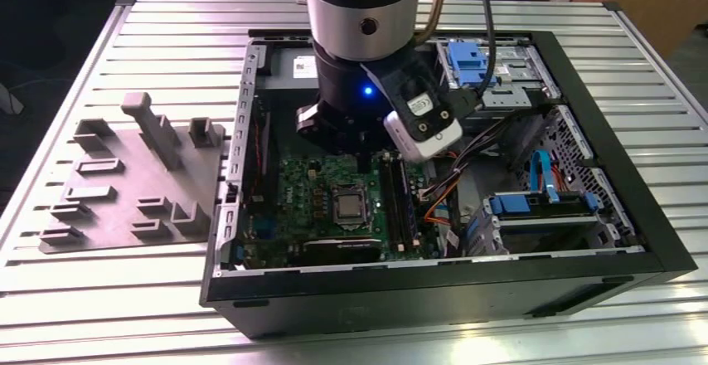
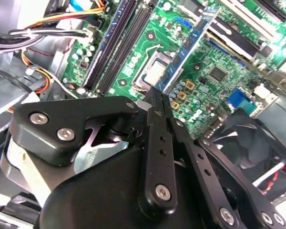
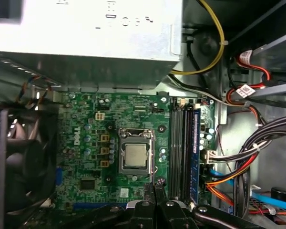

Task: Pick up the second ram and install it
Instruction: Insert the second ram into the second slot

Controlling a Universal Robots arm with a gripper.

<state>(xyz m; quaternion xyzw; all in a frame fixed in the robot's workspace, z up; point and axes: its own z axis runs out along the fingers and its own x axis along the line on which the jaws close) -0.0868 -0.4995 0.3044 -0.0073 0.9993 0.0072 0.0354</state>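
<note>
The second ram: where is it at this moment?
In the second wrist view the second ram is held in the claw, above the motherboard, beside the processor socket.

Reaches straight down from above, wrist (image 1: 354, 91) vertical, gripper (image 2: 156, 93) at its lowest end, fingers (image 2: 158, 143) pinched together on the second ram (image 2: 187, 45).

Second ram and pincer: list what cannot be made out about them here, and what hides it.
Exterior view: the arm's wrist and white camera block what is beneath, so height over the motherboard cannot be judged.
Second wrist view: the second ram, clamped in the pincer, shows its broad face; its chips can be seen, but the fingers cover its gripped part.
First wrist view: the pincer is cut off by the frame edge.
</note>
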